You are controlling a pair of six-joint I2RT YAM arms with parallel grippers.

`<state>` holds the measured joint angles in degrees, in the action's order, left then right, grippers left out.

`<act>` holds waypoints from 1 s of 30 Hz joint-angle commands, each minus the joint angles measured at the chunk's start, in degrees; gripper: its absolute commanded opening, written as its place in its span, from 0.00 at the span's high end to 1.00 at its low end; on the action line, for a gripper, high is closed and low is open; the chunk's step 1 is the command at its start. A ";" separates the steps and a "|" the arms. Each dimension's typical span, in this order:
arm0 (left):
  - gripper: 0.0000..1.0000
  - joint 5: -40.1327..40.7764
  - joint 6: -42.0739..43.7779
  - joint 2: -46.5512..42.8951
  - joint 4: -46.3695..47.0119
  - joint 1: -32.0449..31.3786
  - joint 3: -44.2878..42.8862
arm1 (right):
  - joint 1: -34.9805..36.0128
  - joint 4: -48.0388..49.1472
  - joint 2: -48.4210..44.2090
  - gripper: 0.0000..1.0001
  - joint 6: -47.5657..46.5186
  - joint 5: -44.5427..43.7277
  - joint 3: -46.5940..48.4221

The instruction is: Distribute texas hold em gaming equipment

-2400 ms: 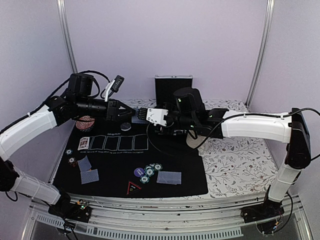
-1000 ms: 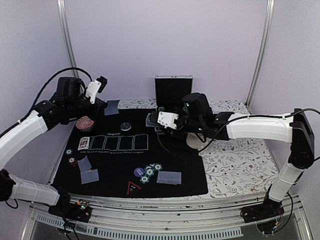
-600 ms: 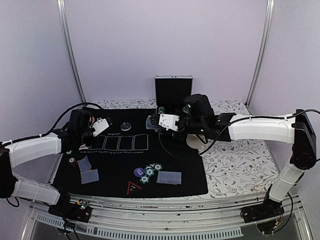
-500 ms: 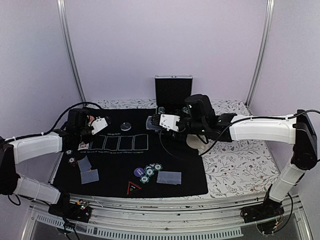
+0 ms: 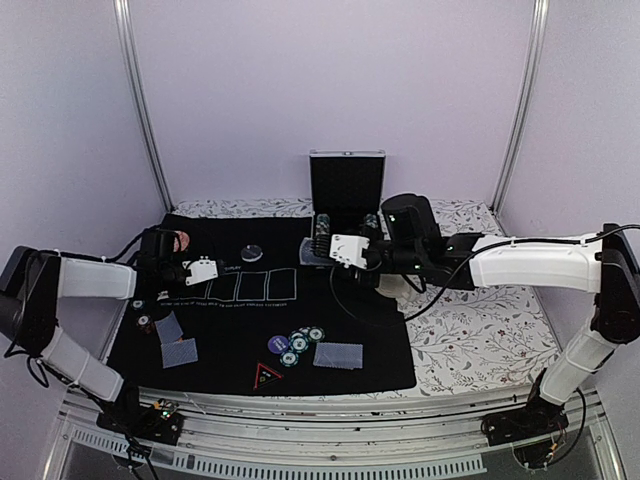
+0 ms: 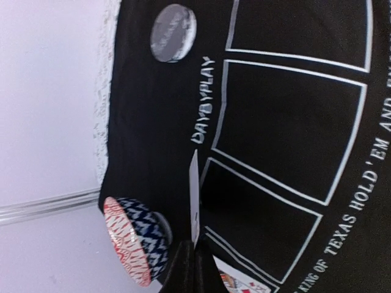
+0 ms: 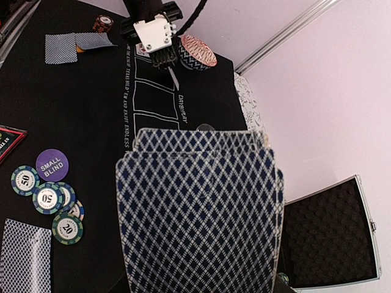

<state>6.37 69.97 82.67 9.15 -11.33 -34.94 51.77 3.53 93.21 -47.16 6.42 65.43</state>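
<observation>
The left gripper (image 6: 194,261) has dropped to the mat (image 5: 385,352), pinching one card (image 6: 194,195); the right gripper (image 5: 343,250) clasps the deck (image 7: 201,207).

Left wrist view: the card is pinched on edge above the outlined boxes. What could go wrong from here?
1. The card stands on edge in the left gripper; released like this, it may tip onto the face-up card beside it.
2. The patterned bowl sits close to that gripper; a sideways move could bump it.
3. The deck looks fanned; a card might slip out.
</observation>
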 commanded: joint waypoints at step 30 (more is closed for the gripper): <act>1.00 -6.21 -1.69 10.64 -16.75 4.48 -5.99 | -0.27 2.45 -4.97 0.59 0.84 0.00 -2.77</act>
<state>-0.69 67.55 92.05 -8.58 -7.66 -41.28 51.68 4.51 90.28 -47.13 6.37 62.98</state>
